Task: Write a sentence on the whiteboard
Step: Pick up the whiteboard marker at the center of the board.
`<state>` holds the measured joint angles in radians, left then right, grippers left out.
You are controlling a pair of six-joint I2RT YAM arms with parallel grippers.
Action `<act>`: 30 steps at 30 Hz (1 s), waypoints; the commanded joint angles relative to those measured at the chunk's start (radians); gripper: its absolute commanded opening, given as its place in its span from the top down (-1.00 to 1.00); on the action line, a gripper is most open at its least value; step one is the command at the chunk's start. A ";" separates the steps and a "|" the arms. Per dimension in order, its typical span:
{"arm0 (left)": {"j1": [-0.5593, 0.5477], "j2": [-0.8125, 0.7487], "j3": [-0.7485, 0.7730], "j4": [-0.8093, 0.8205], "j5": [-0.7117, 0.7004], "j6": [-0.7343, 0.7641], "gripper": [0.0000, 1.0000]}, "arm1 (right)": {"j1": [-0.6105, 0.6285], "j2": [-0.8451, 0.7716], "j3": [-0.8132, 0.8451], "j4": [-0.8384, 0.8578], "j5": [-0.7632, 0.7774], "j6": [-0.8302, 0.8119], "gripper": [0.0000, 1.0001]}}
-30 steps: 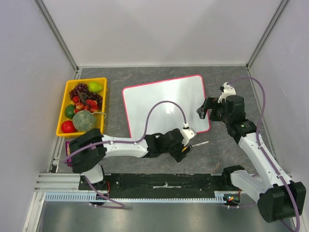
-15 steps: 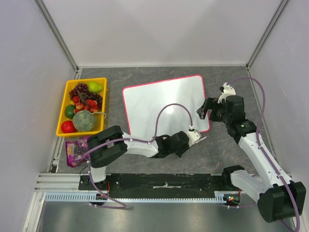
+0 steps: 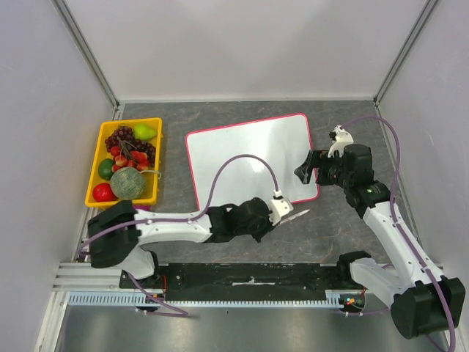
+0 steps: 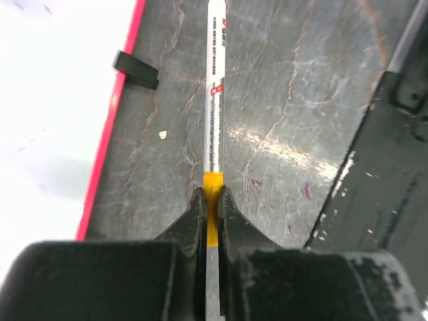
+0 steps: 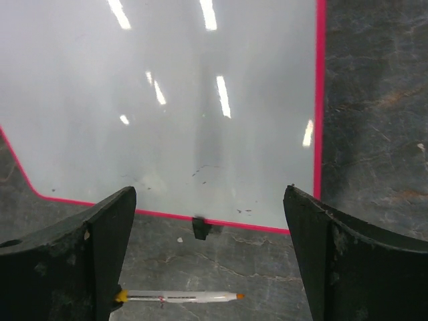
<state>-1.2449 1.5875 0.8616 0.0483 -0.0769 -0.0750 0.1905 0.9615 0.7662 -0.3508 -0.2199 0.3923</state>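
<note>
The whiteboard (image 3: 249, 158) lies flat on the grey table, pink-framed and glossy (image 5: 167, 100). No sentence shows on it, only a few faint specks near its near edge. My left gripper (image 3: 281, 215) sits just off the board's near right corner, shut on the yellow tail of a white marker (image 4: 214, 100). The marker points away from the jaws along the board's edge, low over the table (image 3: 299, 214). Its orange tip shows in the right wrist view (image 5: 180, 295). My right gripper (image 3: 304, 170) hovers over the board's right edge, wide open with nothing in it (image 5: 208, 200).
A yellow tray (image 3: 94, 165) of fruit stands left of the board. A small black foot (image 4: 136, 69) juts from the board's near edge (image 5: 199, 229). The black base rail (image 3: 249, 275) runs along the table's near side. Walls close in left, right and behind.
My left gripper has shut on the marker's yellow tail, which lay free a second ago. The left arm has shifted its elbow. The right gripper has edged slightly left.
</note>
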 commanded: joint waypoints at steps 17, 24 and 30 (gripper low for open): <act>0.170 -0.573 0.140 -0.838 0.178 0.056 0.96 | 0.308 0.120 0.099 0.263 -0.726 -0.059 -0.73; 0.171 -0.612 0.159 -0.883 0.295 0.102 0.96 | 0.549 0.196 0.214 0.095 -0.595 -0.225 -0.76; 0.168 -0.672 0.159 -0.877 0.302 0.104 0.96 | 0.694 0.302 0.231 0.032 -0.575 -0.280 -0.64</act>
<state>-1.0771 0.9688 0.9764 -0.8223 0.1860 -0.0181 0.8280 1.2125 0.9775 -0.2531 -0.8078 0.1726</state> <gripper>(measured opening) 0.050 0.837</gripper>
